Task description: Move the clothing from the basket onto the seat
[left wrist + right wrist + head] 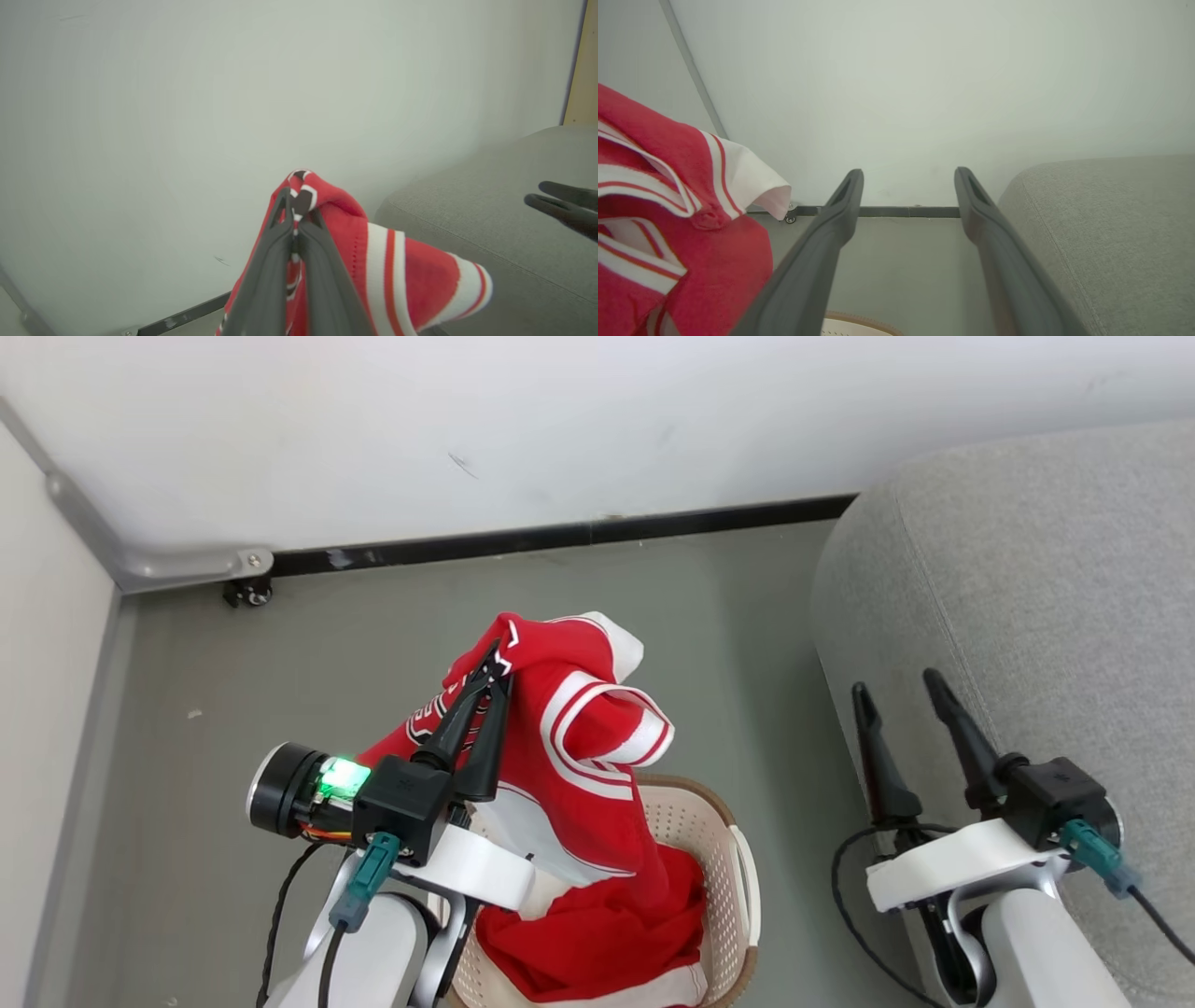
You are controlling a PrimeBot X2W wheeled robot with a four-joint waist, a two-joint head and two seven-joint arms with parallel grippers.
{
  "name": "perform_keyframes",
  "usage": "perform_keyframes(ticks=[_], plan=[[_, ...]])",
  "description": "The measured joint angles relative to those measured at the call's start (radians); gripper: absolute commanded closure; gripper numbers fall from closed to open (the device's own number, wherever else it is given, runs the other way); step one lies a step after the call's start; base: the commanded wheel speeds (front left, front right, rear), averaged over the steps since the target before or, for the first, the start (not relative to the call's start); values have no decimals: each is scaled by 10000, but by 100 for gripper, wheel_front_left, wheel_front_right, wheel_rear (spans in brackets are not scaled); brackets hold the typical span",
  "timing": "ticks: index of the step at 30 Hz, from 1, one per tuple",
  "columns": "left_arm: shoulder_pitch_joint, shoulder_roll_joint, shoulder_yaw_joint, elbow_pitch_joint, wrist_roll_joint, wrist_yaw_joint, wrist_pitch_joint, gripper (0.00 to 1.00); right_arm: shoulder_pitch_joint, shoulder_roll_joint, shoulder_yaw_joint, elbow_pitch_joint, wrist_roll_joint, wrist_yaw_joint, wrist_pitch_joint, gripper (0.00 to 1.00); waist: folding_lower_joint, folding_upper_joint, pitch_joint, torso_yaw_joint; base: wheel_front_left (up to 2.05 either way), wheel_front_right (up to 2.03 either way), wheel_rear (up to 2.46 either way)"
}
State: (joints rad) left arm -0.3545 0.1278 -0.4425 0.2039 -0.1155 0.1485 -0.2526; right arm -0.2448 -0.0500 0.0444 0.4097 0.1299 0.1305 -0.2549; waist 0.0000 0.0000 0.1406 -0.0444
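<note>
From the head view, the left gripper [501, 665] was pinched shut on a fold near the top of the lifted garment [597, 728]. The garment hung above the basket [724, 821], its lower part trailing down inside. There it met the second garment [597, 933], and we could not tell where one ended. We judged that a sideways carry might drag that second piece over the rim onto the floor [373, 644], or tip the light basket. The right gripper [896, 684] stood wide and empty, just beside the rounded edge of the seat [1027, 579].

In the left wrist view, the closed fingers [275, 261] gripped only a thin ridge of cloth near their tips. We thought a quick swing could pull it free and drop it short of the seat, which lay off to the right.

In the right wrist view, a striped sleeve of the lifted garment [668, 186] hung near one of the spread fingers [831, 233]. We judged the cloth might snag there on its way to the seat.
</note>
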Motion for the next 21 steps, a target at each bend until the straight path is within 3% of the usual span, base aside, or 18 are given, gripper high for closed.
perform_keyframes(ticks=[18,21], plan=[[-417,-23,-301,-186,-132,-886,0,100,128,-591,2690,-648,853,0,629,0,0,0,-1066,561,0,0,0],[-467,-33,-316,-171,-134,-1003,0,100,444,-821,3519,-880,1195,0,915,0,0,0,-1251,619,0,0,0]])
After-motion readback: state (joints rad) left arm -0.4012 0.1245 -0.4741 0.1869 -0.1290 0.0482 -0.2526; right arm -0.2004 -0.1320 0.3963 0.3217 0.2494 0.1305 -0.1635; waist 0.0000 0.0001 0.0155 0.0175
